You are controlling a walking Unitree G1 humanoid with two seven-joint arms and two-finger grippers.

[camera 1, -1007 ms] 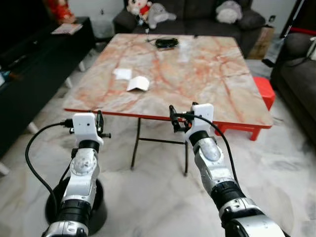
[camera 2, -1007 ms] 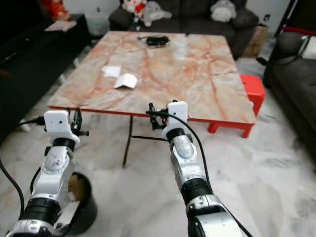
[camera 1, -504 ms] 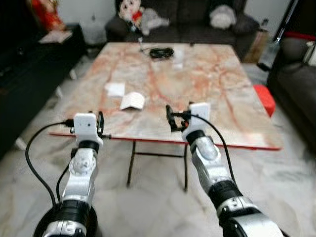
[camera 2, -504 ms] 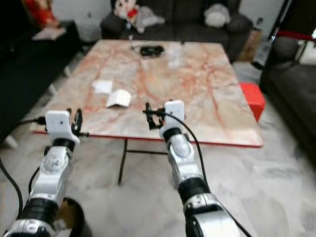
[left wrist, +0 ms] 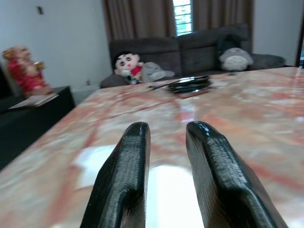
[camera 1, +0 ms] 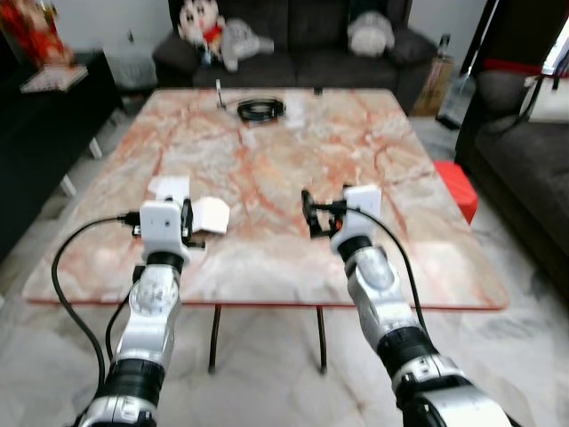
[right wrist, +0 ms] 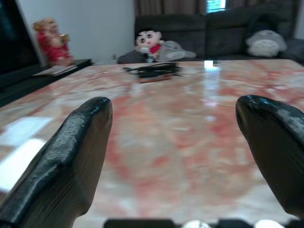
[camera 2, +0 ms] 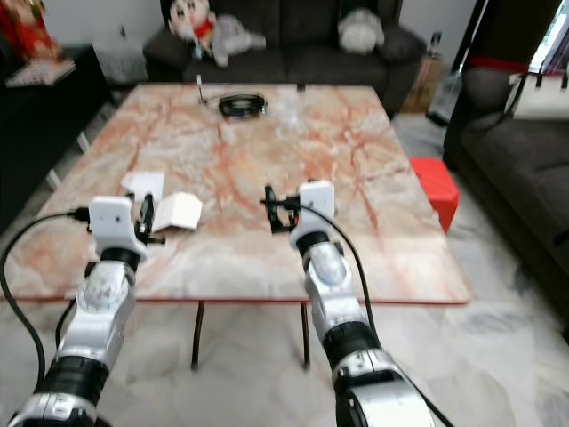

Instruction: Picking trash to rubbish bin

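Two pieces of white paper lie on the left part of the marble table: a folded one and a flat one just behind it. My left gripper hovers over the table's near left, right beside the folded paper. Its fingers stand a narrow gap apart with nothing between them, and the white paper lies blurred just beyond them. My right gripper is held over the table's middle front, wide open and empty.
A coiled black cable lies at the table's far side. A dark sofa with plush toys stands behind the table, another sofa at the right, a red stool beside the table, and a black cabinet at the left.
The camera has moved forward and up, so the table now lies under both grippers. The black bin on the floor at lower left has left the picture. Neither gripper's opening has changed.
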